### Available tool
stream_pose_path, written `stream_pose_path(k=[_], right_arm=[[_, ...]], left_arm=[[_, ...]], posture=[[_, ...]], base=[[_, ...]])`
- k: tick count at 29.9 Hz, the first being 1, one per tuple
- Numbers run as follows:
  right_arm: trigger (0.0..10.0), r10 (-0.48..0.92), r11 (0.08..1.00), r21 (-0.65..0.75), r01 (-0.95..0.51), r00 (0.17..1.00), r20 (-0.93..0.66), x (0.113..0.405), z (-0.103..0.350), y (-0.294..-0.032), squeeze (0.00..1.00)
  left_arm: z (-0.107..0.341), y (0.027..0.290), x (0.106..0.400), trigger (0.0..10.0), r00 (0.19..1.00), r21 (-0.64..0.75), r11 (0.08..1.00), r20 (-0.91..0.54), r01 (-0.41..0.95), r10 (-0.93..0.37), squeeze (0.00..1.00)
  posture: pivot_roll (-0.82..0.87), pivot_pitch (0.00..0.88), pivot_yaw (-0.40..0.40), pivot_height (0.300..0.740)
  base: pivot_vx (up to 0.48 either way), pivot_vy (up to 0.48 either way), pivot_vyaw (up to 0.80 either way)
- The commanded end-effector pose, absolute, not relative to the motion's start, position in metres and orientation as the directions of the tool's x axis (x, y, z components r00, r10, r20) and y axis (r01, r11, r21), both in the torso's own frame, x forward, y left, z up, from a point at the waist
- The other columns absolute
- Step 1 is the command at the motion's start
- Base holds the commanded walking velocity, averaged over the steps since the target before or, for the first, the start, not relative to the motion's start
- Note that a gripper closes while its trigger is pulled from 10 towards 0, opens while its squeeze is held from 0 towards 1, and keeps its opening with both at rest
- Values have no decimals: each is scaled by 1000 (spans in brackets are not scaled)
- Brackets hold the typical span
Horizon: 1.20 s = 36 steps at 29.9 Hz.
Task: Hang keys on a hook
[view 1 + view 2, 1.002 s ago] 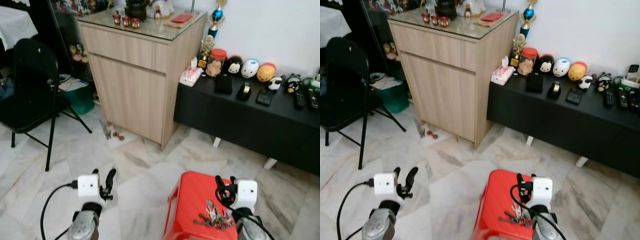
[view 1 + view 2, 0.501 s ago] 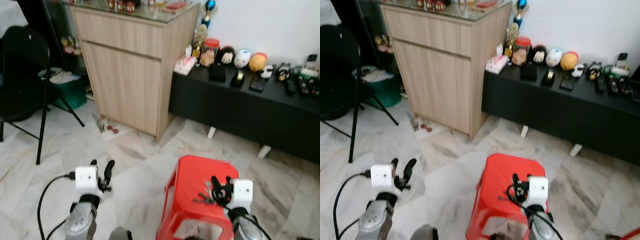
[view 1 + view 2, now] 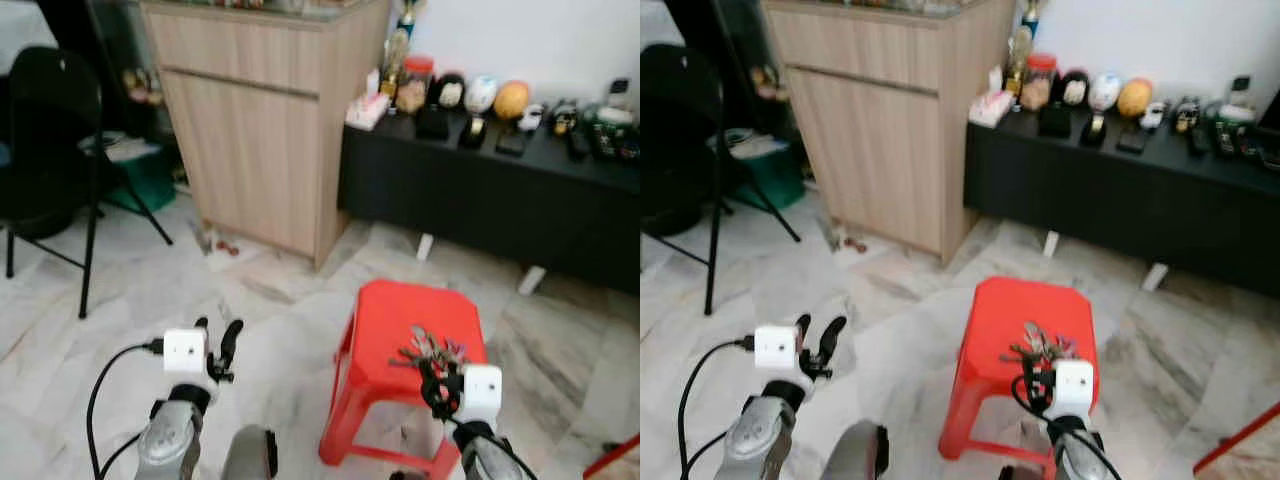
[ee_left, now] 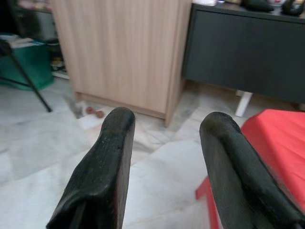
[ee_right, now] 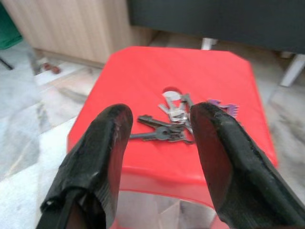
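Keys (image 5: 174,119), dark metal bunch with purple tag, on red stool (image 5: 143,76), right claw (image 5: 159,129) released above, left claw (image 4: 164,138) released

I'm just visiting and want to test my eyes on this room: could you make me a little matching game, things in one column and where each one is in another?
Things:
1. bunch of keys
2. red plastic stool
3. folding chair
4. right end effector

Places:
A. far off on the robot's left, beside the wooden cabinet
B. on the marble floor, before the black bench
C. lying on the stool's seat
D. open, just short of the keys

Pairs: 1-C, 2-B, 3-A, 4-D
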State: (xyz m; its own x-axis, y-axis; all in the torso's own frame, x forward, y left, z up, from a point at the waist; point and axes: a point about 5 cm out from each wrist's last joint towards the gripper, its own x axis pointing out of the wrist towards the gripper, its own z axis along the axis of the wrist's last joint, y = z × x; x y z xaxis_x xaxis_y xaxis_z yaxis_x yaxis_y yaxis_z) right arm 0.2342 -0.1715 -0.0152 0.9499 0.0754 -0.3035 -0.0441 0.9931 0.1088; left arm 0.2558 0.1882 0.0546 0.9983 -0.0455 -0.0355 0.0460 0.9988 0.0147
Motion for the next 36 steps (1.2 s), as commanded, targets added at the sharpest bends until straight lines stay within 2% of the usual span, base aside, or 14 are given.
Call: stream_pose_path(k=[1,5,36], right_arm=[[10000,71,993,111,-39,951,-301,238,-14,-173,0],[10000,69,993,116,-34,949,-307,239,-14,-173,0],[10000,70,993,118,-33,943,-325,239,-18,-171,0]], left_arm=[[60,184,261,10000,998,14,998,-18,64,-63,0],[61,182,263,10000,996,22,996,-20,87,-87,0],[59,176,263,10000,990,47,990,-38,136,-135,0]], posture=[[137,13,-75,627],[137,9,-74,627],[146,29,-68,627]], base=[[0,0,0],[0,0,0],[328,0,0]])
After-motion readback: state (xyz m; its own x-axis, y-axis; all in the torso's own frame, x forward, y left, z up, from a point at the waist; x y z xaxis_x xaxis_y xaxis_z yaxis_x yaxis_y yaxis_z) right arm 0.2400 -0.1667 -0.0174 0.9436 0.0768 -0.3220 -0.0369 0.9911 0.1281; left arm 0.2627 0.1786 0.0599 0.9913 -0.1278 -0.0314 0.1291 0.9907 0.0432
